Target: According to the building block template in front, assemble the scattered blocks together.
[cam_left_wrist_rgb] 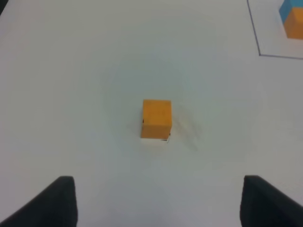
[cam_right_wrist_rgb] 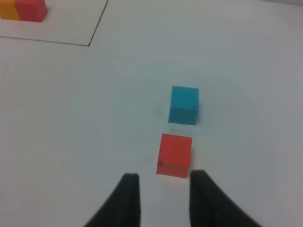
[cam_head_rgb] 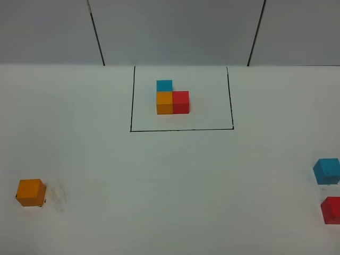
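At the far left of the table an orange cube sits alone. In the left wrist view it lies straight ahead of the left gripper, in line with the gap and well clear of the fingertips. That gripper's fingers are spread wide, with nothing between them. A faint grey smudge marks the table just beside the cube; what it is cannot be told.

In the middle, towards the back, the template sits inside a black outline. Its blue cube is behind the orange one and its red cube is to the orange one's right. Both wrist views cut it off at the frame edge.

At the far right a blue cube sits near a red cube, apart from it. The picture edge clips the red one. In the right wrist view the red cube lies just ahead of the right gripper. The blue cube is just beyond it. This gripper's fingers are drawn close together and grip nothing.

Neither arm shows in the overhead view.
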Tool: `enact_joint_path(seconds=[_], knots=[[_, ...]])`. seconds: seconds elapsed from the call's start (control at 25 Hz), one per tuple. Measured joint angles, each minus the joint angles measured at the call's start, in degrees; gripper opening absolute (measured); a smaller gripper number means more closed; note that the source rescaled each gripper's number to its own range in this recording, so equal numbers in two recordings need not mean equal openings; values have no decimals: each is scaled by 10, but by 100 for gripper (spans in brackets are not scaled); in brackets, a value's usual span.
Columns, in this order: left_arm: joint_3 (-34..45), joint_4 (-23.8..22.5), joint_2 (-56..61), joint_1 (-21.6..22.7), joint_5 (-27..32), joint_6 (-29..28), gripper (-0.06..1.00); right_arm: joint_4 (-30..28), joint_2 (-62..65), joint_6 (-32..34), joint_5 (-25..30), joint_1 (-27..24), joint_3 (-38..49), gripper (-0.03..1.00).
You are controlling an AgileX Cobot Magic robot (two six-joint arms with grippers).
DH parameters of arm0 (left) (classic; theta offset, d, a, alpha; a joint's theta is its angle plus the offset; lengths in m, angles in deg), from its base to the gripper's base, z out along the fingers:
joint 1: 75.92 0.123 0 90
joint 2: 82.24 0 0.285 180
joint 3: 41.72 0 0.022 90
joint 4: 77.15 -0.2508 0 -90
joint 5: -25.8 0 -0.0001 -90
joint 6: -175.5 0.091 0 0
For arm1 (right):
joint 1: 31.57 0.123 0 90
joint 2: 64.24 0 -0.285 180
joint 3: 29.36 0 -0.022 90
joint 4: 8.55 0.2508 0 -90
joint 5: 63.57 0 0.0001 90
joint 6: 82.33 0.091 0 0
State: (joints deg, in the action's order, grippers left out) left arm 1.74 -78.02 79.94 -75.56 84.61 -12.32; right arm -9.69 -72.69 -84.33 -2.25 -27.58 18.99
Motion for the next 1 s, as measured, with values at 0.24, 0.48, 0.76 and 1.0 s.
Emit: enact_joint_path(seconds=[0.24, 0.48, 0.76, 1.0], knots=[[-83, 0, -210, 0, -16, -1, 55, 0, 0, 0, 0, 0, 0, 0], [-143, 0, -417, 0, -23, 38, 55, 0, 0, 0, 0, 0, 0, 0], [-161, 0, -581, 0, -52, 41, 55, 0, 0, 0, 0, 0, 0, 0], [-161, 22, -665, 0, -92, 71, 55, 0, 0, 0, 0, 0, 0, 0]])
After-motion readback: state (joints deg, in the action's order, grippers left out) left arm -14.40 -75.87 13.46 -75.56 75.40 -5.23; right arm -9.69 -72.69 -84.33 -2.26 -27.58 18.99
